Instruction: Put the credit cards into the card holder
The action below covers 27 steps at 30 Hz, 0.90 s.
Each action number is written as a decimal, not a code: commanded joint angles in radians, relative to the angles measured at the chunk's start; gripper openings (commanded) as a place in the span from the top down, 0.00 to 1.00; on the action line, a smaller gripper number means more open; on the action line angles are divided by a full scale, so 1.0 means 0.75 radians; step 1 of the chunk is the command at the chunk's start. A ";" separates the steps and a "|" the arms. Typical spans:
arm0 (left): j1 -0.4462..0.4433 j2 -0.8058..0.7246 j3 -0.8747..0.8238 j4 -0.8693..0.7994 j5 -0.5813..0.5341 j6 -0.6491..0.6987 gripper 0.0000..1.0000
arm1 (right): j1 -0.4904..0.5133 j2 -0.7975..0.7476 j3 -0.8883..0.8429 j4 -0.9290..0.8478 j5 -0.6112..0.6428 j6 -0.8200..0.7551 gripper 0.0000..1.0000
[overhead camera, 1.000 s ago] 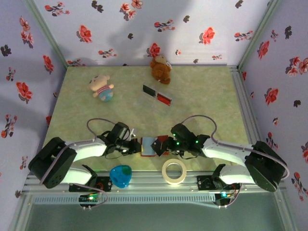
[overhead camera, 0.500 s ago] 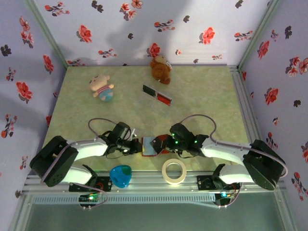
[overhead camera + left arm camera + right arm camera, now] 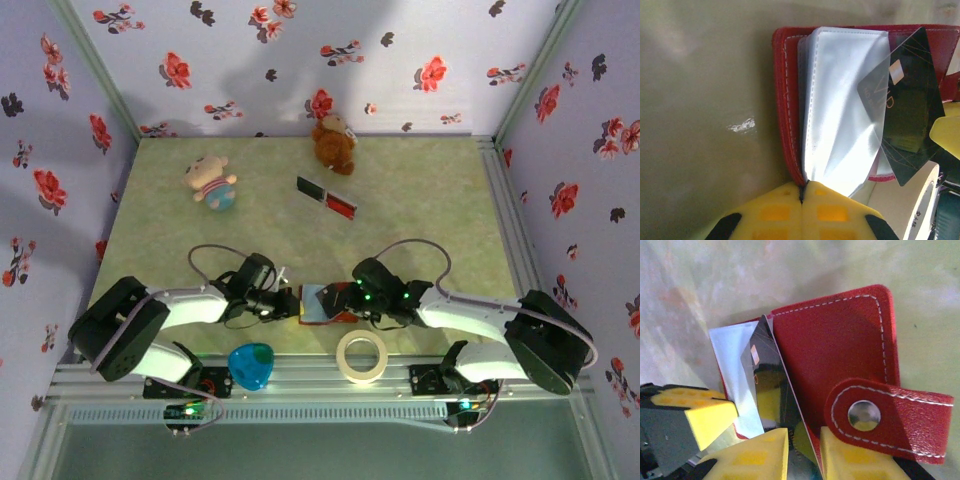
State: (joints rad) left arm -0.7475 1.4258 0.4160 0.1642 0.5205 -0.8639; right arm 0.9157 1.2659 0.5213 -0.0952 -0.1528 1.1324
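eight entries, listed from the left of the overhead frame to the right.

1. plush pig [image 3: 212, 183], upper left of the desk [image 3: 440, 200]: soft, rounded, pink and pale. lies well apart from the work.
2. blue heart-shaped object [image 3: 250, 365], lower left of centre: glossy, hard-looking. idle.
3. left claw [image 3: 802, 194]: yellow pads pressed together on the lower edge of the card holder, probably to pin it so it cannot slide while a card goes in.
4. card holder [image 3: 318, 303], lower centre, between both claws: red stitched cover, leather-like, with a snap tab [image 3: 875, 415] and metal stud. the clear crinkled plastic sleeve [image 3: 840, 115] is fanned up.
5. further cards [image 3: 328, 196], upper centre: thin, flat, one red-faced. waiting on the desk.
6. dark card [image 3: 767, 385]: stiff, glossy, tilted, one corner showing through the sleeve. judged not yet seated.
7. right claw [image 3: 804, 452]: yellow pads slightly apart with the dark card's lower edge between them, placed to steer it in. whether they pinch it cannot be told.
8. tape roll [image 3: 362, 355], lower right of centre: pale ring. unused.
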 commanded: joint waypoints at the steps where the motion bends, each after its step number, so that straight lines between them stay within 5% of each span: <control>1: -0.021 0.043 -0.015 -0.113 -0.027 0.004 0.95 | 0.004 -0.022 0.080 -0.209 0.060 -0.116 0.77; 12: -0.023 0.039 0.008 -0.135 -0.018 0.005 0.97 | 0.001 0.039 0.054 -0.111 -0.004 -0.074 0.89; 27: -0.050 0.051 -0.002 -0.092 -0.021 -0.036 0.94 | 0.053 0.083 -0.022 0.091 0.021 0.030 0.88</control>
State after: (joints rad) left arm -0.7547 1.4380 0.4294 0.1574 0.5228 -0.8745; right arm 0.9386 1.3041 0.5220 -0.0483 -0.1562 1.1275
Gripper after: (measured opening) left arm 0.064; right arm 0.119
